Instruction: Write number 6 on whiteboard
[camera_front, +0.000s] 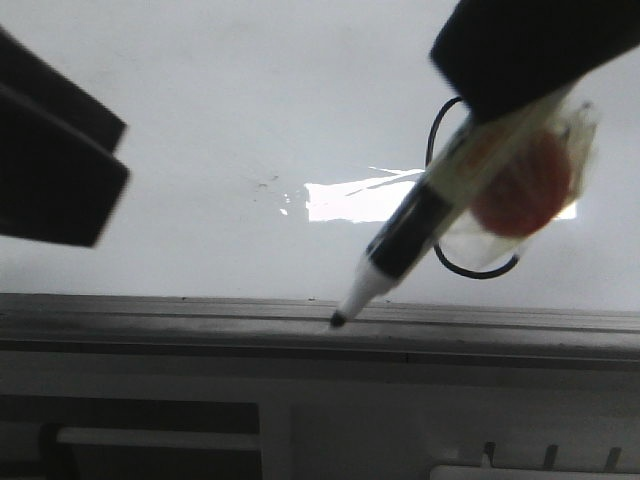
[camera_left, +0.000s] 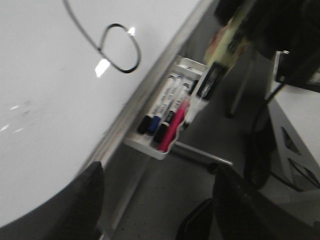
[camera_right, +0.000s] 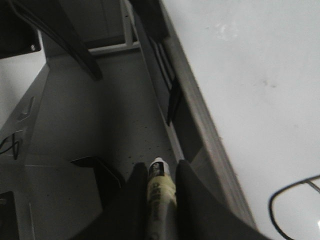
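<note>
The number 6 (camera_left: 117, 47) is drawn in thin black line on the whiteboard (camera_front: 230, 120), its round loop close to the board's grey lower rim (camera_front: 200, 320). Just in front of it, the right end effector (camera_right: 161, 187) grips a marker (camera_front: 420, 225), tip down by that rim. The left end effector (camera_left: 155, 200) stands apart from the 6, fingers spread wide, holding nothing. Below the rim, a tray (camera_left: 147, 147) holds several markers.
</note>
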